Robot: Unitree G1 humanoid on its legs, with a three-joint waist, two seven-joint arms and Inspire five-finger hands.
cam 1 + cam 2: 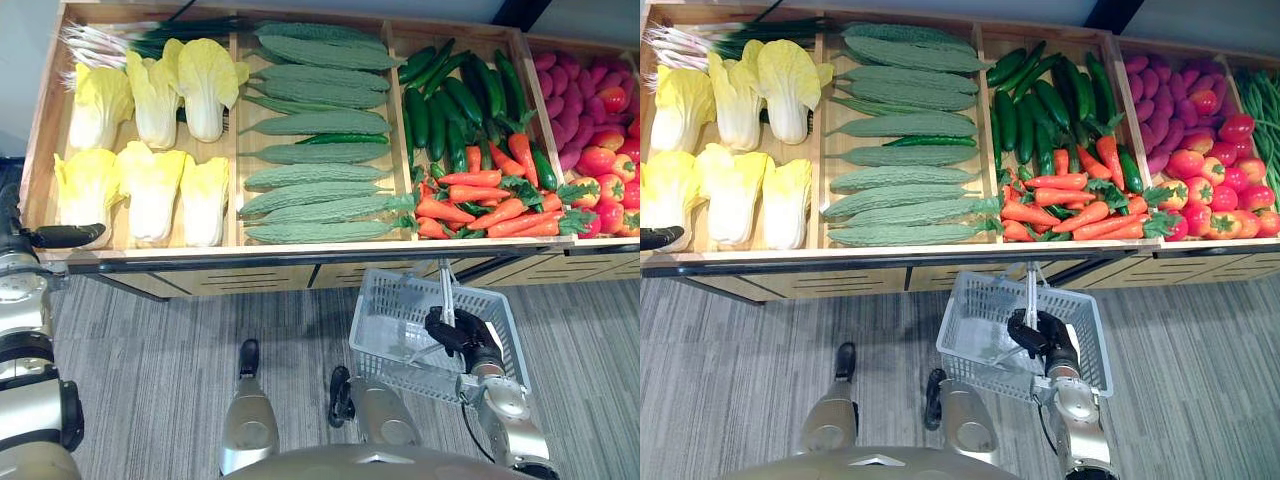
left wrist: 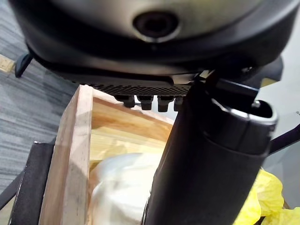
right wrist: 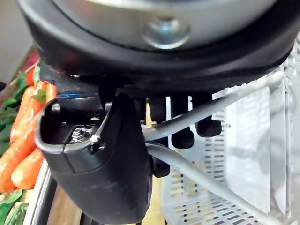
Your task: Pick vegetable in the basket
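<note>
Right hand [image 1: 458, 335] clasping basket handle [image 1: 446, 290], left hand [image 1: 65, 236] straight-fingered beside cabbages [image 1: 150, 190]

Grey streaked carpet floor [image 1: 150, 370] — long wooden display stand [image 1: 250, 278] with compartments, slotted panels below

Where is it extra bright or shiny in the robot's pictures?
In the left wrist view, the cabbage beyond the left robot hand glows almost white in strong light. In the right wrist view, light gleams along the basket handle that the right robot hand grips. In the left eye view, the dark cucumbers carry pale shiny streaks.
</note>
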